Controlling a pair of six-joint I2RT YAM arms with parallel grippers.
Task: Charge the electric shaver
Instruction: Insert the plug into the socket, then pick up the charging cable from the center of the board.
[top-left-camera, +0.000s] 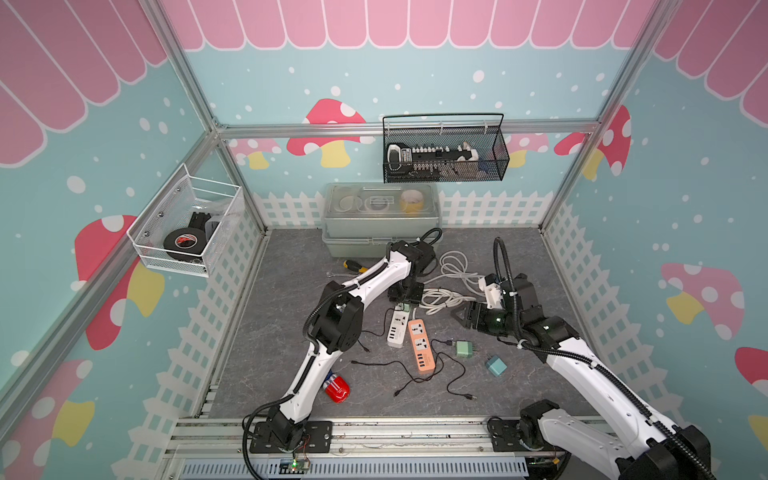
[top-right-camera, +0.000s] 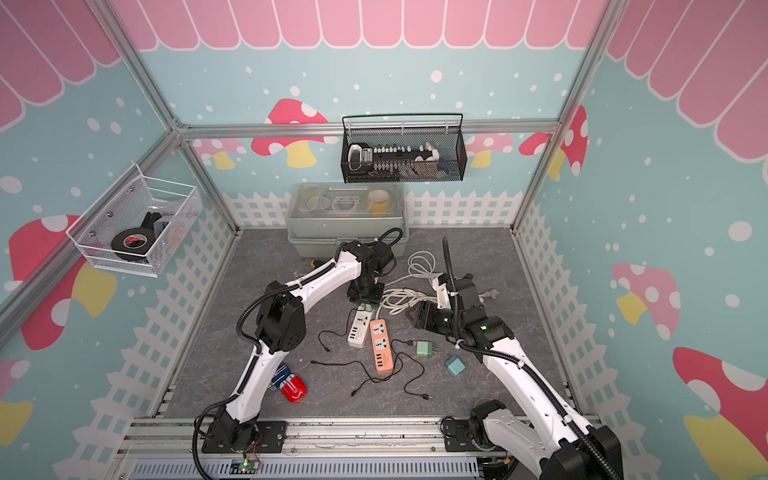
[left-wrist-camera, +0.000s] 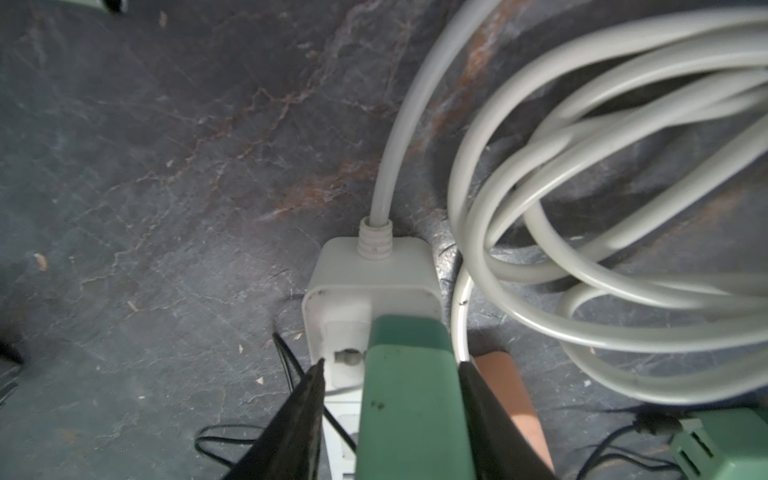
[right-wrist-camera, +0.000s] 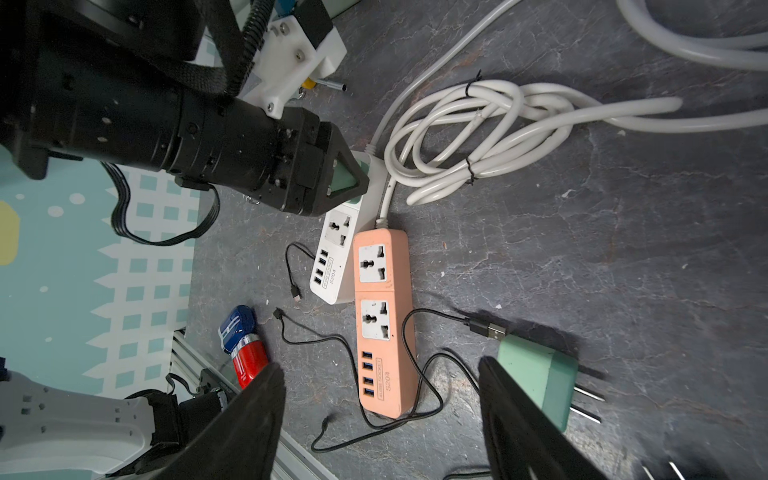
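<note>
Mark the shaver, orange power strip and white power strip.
shaver (top-left-camera: 338, 389): in a top view, red body.
orange power strip (top-left-camera: 420, 345): in a top view, middle of top face.
white power strip (right-wrist-camera: 337, 232): right wrist view, free socket.

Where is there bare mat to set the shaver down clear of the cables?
Free: mat along the left wall, between screwdriver and shaver; front right, between the teal adapter and right arm. Crowded: centre, around the white power strip, orange power strip, cord coil and black cables.
</note>
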